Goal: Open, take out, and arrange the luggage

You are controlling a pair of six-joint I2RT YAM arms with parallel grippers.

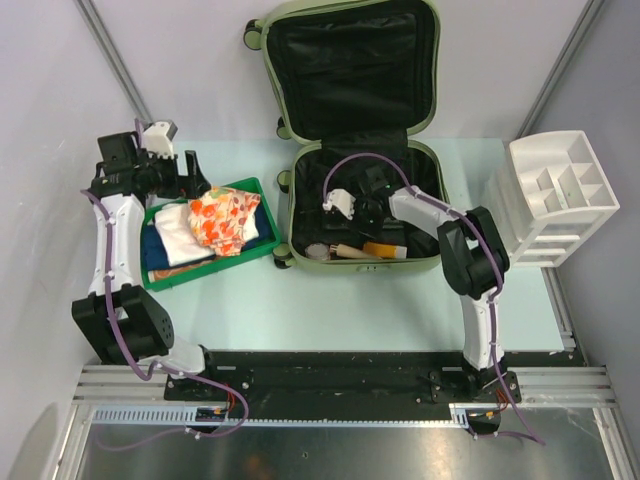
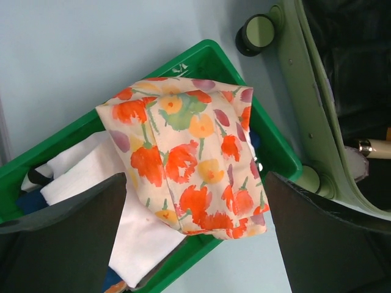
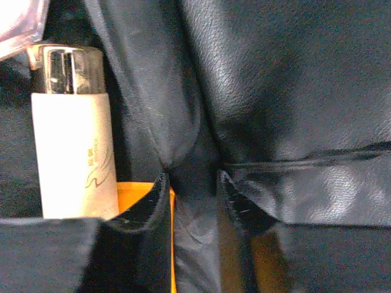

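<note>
The luggage (image 1: 293, 205) lies open at the far middle of the table (image 1: 330, 310), its lid tipped back past the far edge, with black lining in both halves. From above, the right gripper (image 1: 348, 212) is down inside the lower half, near its middle. Nearer the front wall lie a bottle (image 1: 345, 251) and an orange item (image 1: 385, 250). Just left of the luggage sits a green tray (image 1: 152, 282) holding a floral pouch (image 1: 225, 220) on top of a white cloth (image 1: 172, 228). The left gripper (image 1: 188, 172) hangs over the tray's far left corner. A white organizer (image 1: 555, 200) stands at the table's right edge, apart from the luggage.

Through the left wrist camera, the left gripper's fingers (image 2: 73, 244) stand wide apart and hold nothing, with the pouch (image 2: 183, 165) below and between them. The pouch lies over the cloth, one corner reaching across the tray's rim. A wheel (image 2: 256, 32) and the pale green shell run along the right side.

Through the right wrist camera, the right gripper (image 3: 192, 189) has its fingers (image 3: 159, 207) drawn narrow, with a fold of black fabric (image 3: 275, 91) between the tips. Whether it is truly clamped I cannot tell. The cream bottle with its shiny cap lies to the left, and the orange item is just beside the left finger
</note>
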